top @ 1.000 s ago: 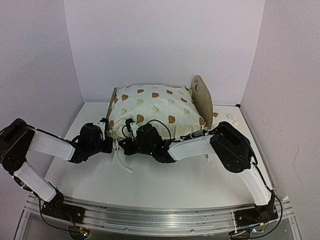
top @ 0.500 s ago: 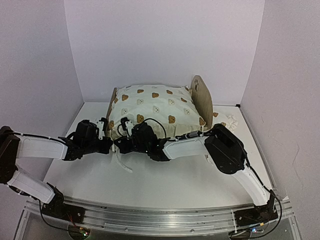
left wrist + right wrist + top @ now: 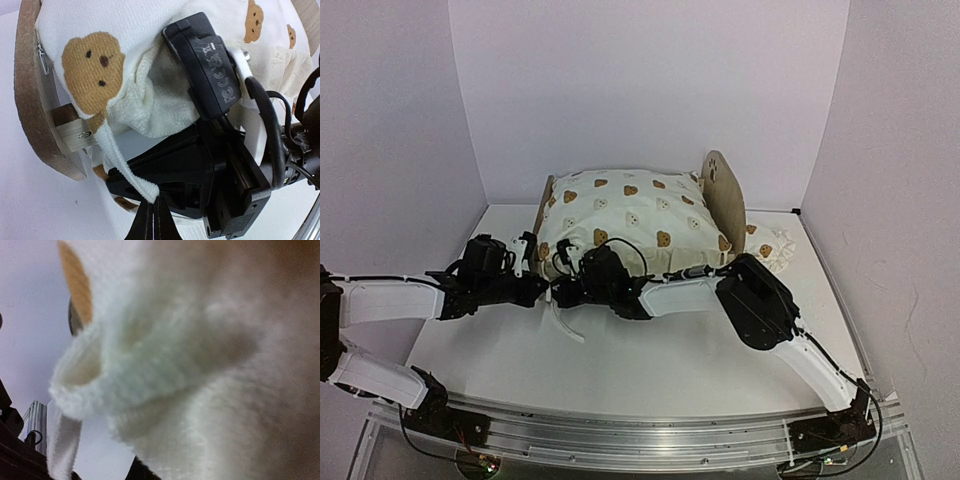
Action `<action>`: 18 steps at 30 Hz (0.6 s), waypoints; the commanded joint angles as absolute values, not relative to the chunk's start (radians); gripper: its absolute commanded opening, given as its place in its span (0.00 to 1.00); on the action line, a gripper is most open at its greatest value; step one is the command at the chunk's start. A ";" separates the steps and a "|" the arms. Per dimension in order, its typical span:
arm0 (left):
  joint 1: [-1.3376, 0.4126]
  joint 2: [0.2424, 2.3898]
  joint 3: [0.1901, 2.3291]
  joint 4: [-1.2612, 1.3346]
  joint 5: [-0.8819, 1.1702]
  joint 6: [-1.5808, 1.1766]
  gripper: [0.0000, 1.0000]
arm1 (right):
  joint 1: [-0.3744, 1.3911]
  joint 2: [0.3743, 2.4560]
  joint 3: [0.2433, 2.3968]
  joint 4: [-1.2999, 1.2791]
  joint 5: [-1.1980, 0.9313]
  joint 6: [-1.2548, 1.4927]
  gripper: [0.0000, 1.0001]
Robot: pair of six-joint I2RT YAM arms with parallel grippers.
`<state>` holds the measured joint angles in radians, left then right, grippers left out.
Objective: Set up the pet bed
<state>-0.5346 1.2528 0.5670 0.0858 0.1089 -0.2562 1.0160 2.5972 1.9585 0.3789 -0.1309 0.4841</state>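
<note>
The pet bed (image 3: 725,200) stands at the back middle, and its cream bear-print duvet (image 3: 630,215) bulges over the light-wood frame. Both grippers meet at its front left corner. My left gripper (image 3: 538,290) is shut on a white tie string (image 3: 117,155) that runs up to the duvet corner (image 3: 115,30) beside the rounded end board (image 3: 30,100). My right gripper (image 3: 558,292) is shut right beside it, its black body (image 3: 190,170) pressed under the duvet. Blurred cream fabric (image 3: 200,365) fills most of the right wrist view, with the table, metal rail and dark robot parts showing at the left.
A loose tie string (image 3: 563,328) trails on the white table in front of the grippers. A small cream printed pillow (image 3: 775,240) lies to the right of the bed. White walls close in on three sides, and the metal rail (image 3: 620,430) runs along the near edge.
The right gripper has shifted a little to the left along the bed's front corner. The left arm has stretched out flatter over the table. Both grippers stay shut.
</note>
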 commanded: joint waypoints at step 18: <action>-0.504 1.189 0.790 -0.435 0.394 0.649 0.62 | 1.011 2.743 2.063 0.631 -0.408 0.654 0.00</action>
